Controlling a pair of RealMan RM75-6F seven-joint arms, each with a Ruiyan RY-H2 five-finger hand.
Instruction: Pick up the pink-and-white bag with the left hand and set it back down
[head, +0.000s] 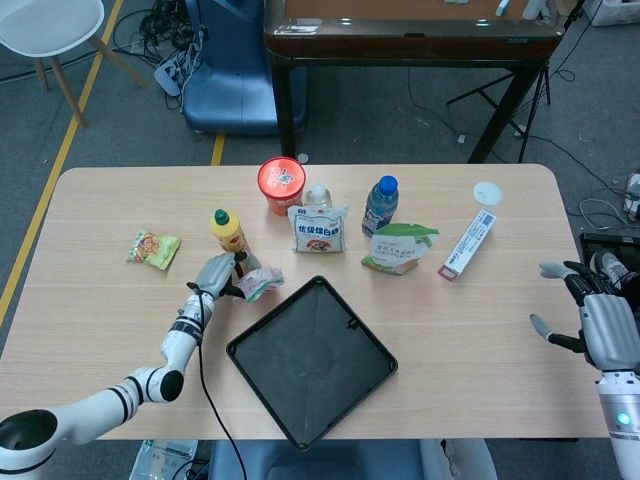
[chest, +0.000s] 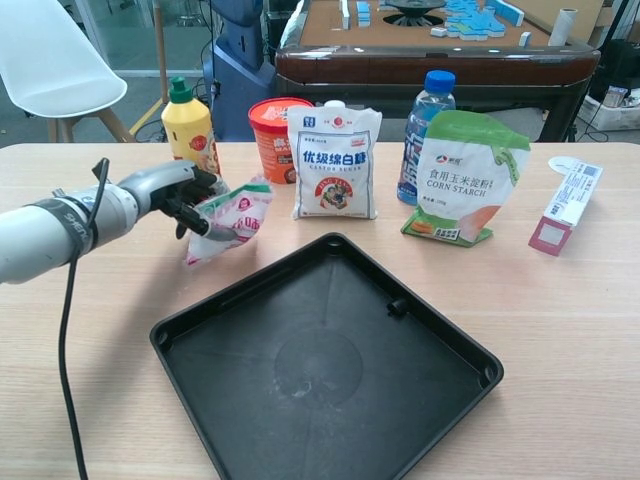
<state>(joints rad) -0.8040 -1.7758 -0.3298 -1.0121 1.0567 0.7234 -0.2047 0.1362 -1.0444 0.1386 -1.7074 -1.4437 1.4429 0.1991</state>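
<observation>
My left hand (head: 214, 274) (chest: 170, 194) grips the small pink-and-white bag (head: 259, 285) (chest: 228, 220) by its left side. The bag hangs tilted above the table, just left of the black tray (head: 311, 359) (chest: 330, 375) and in front of the yellow bottle (head: 229, 233) (chest: 188, 124). My right hand (head: 597, 315) is open at the table's right edge, far from the bag, and appears only in the head view.
Behind the tray stand a red cup (chest: 274, 135), a white sugar bag (chest: 334, 162), a blue-capped bottle (chest: 424, 130) and a green corn starch pouch (chest: 463, 175). A small snack packet (head: 153, 248) lies far left; a white box (head: 469, 244) and a lid (head: 487, 193) lie right.
</observation>
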